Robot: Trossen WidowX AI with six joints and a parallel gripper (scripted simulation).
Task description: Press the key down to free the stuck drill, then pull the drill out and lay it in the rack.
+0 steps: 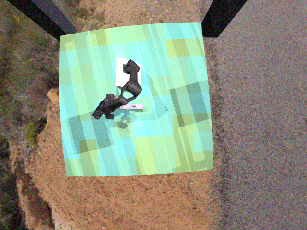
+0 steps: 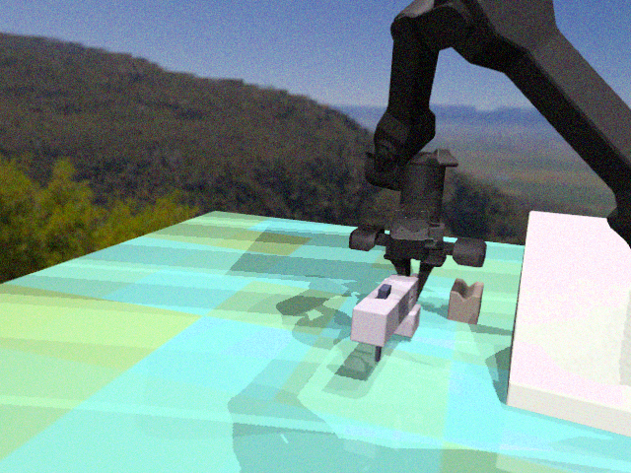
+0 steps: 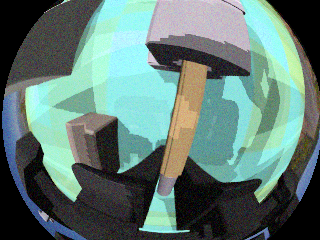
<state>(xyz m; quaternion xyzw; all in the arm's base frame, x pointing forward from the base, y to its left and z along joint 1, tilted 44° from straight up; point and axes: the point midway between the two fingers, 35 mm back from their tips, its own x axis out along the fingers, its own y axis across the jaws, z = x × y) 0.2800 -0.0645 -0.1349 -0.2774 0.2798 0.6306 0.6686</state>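
Tan and slim, the drill's shank point(image 3: 182, 127) sits clamped in the pincer point(image 3: 167, 183), its far end lodged in the pale block point(image 2: 383, 310) on the desk point(image 2: 153, 325); the notched rack point(image 2: 464, 300) stands just beside.

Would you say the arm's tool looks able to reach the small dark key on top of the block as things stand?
Probably not yet: the tool is shut on the drill behind the block, so its fingers are occupied. The key itself sits uncovered on top.

Arm bent over and down — tool point(image 2: 413, 273) vertical, fingers point(image 2: 403, 266) narrowly clamped on something thin.
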